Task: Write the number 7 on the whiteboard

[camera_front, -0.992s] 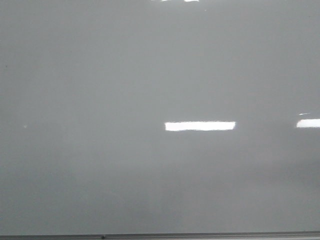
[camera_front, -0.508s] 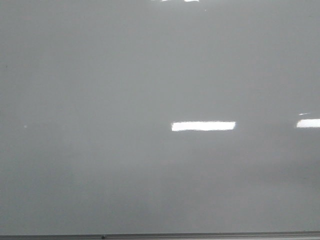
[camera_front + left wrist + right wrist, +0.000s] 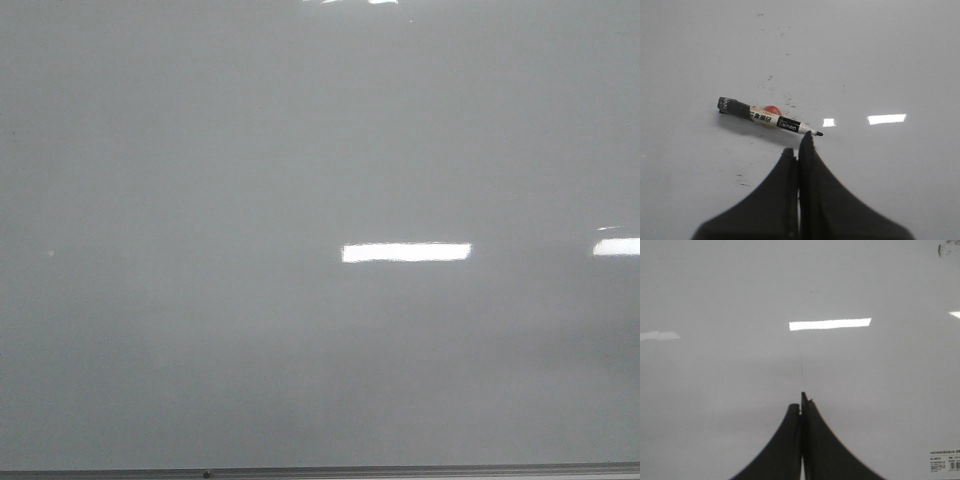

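The whiteboard [image 3: 200, 200] fills the front view, glossy pale grey, with a thin metal bottom edge [image 3: 320, 472]. No number 7 shows on it. Neither gripper shows in the front view. In the left wrist view my left gripper [image 3: 797, 150] is shut and empty, just short of a black-and-white marker [image 3: 767, 119] that lies uncapped on the white surface [image 3: 880, 60]. In the right wrist view my right gripper [image 3: 801, 402] is shut and empty above a white surface [image 3: 715, 290], with a faint thin line [image 3: 801, 365] ahead of the tips.
Bright rectangular light reflections lie on the board [image 3: 406, 252] and at its right edge [image 3: 616, 246]. Small dark specks [image 3: 787, 100] lie around the marker. A printed label [image 3: 944, 460] sits at a corner in the right wrist view.
The board looks the same; only the left end of the bright reflection has shifted slightly. No mark has appeared.
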### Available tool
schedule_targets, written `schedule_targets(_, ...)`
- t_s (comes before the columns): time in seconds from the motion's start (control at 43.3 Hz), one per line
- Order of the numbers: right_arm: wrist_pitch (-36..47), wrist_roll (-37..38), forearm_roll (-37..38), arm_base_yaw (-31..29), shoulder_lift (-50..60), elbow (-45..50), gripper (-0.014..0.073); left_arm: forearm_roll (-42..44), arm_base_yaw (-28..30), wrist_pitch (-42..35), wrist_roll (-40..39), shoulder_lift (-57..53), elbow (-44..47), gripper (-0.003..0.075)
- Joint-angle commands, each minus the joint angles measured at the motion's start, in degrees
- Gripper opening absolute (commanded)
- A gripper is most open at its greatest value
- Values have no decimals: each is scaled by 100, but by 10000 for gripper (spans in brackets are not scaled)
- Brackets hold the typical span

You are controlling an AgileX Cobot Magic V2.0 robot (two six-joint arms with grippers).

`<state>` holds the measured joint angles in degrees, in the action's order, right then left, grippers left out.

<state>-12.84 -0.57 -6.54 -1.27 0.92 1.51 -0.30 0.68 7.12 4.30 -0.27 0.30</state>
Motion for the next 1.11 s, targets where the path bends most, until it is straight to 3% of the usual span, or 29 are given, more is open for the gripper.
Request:
schedule_targets(0.0, 411, -2, 66, 12, 44, -21, -59, -55, -15, -500, -54, -82, 28, -20)
schedule_targets(0.369, 551, -2, 66, 12, 44, -21, -59, -55, -15, -633, -54, -82, 28, -20)
schedule_targets(0.6, 846, -2, 66, 12, 37, -449, -59, -55, -15, -1452, -54, -82, -227, -20)
schedule_targets(0.877, -331, 57, -26, 12, -681, -2127, -59, -15, -15, 87, -54, 716, -1747, -20)
schedule_targets(1.085, -756, 57, -96, 12, -1730, -2770, -59, -15, -15, 250, -54, 1936, -2161, -20)
